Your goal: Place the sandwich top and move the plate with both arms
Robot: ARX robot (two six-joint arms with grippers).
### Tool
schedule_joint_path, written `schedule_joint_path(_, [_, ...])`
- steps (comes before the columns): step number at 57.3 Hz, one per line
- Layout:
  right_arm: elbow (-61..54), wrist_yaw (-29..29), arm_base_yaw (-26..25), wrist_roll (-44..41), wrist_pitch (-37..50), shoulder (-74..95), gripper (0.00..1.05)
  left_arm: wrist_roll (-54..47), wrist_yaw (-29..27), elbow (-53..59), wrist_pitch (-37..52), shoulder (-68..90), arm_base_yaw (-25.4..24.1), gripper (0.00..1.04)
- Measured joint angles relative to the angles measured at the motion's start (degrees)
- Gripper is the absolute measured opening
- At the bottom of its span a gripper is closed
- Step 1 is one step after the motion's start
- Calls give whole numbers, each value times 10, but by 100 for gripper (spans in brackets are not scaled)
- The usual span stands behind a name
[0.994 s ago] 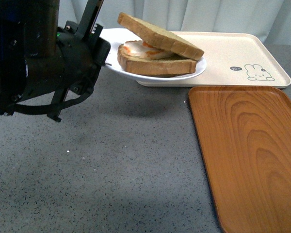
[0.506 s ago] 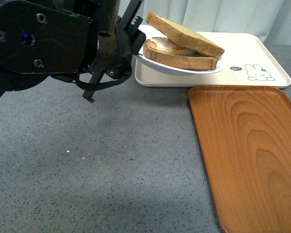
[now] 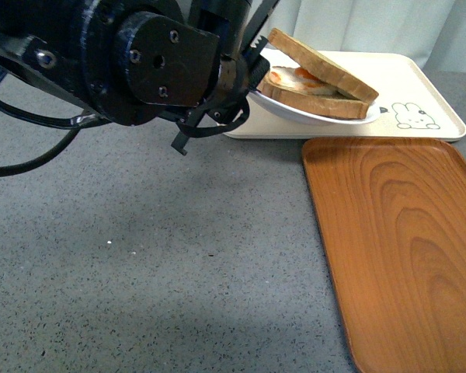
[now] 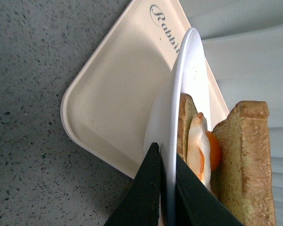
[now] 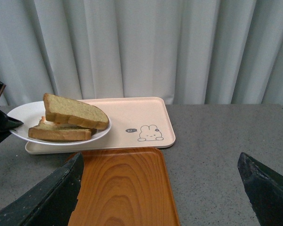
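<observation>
The white plate (image 3: 320, 117) hangs tilted over the cream rabbit tray (image 3: 419, 85). My left gripper (image 3: 256, 56) is shut on its left rim. In the left wrist view its black fingers (image 4: 146, 188) pinch the plate (image 4: 188, 66) edge-on, with the gripper (image 4: 164, 155) closed tight. The sandwich top (image 3: 322, 64) leans on the egg-topped slice (image 3: 318, 102) on the plate; its speckled face (image 4: 247, 160) stands beside the egg (image 4: 201, 150). My right gripper (image 5: 160, 162) is open and holds nothing. It is high, well short of the plate (image 5: 26, 115) and sandwich top (image 5: 75, 112).
An orange-brown wooden tray (image 3: 396, 249) lies at the front right, just in front of the cream tray (image 5: 132, 117). Grey speckled tabletop (image 3: 155, 264) spreads to the left. A pale curtain (image 5: 141, 47) closes off the back.
My left arm has carried the plate and sandwich to the right, from beside the cream tray to above it. The right gripper has stayed open and still.
</observation>
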State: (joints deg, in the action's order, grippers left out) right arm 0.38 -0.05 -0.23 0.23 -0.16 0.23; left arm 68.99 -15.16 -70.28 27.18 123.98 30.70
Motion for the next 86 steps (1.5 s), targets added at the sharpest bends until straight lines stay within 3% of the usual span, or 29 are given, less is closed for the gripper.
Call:
schedule_joint_path(33, [0,0,0,0,0,0,96,-20,9,-60,-26,55,-22,4])
schedule_joint_path(52, [0,0,0,0,0,0,96,-30,-13,-48,-57,48,-26,56])
schedule_joint_path(68, [0,0,0,0,0,0,96,-74,-45,3,-70,1,-64,100])
schedule_joint_path(81, [0,0,0,0,0,0,96,-85,-52,97,-43,-78,-107,98])
schedule_joint_path(84, [0,0,0,0,0,0,96,-146,-28,141,45,-87,-121,93])
schedule_joint_path(86, [0,0,0,0,0,0,96,-218,-10,182,148,-92,-133,86])
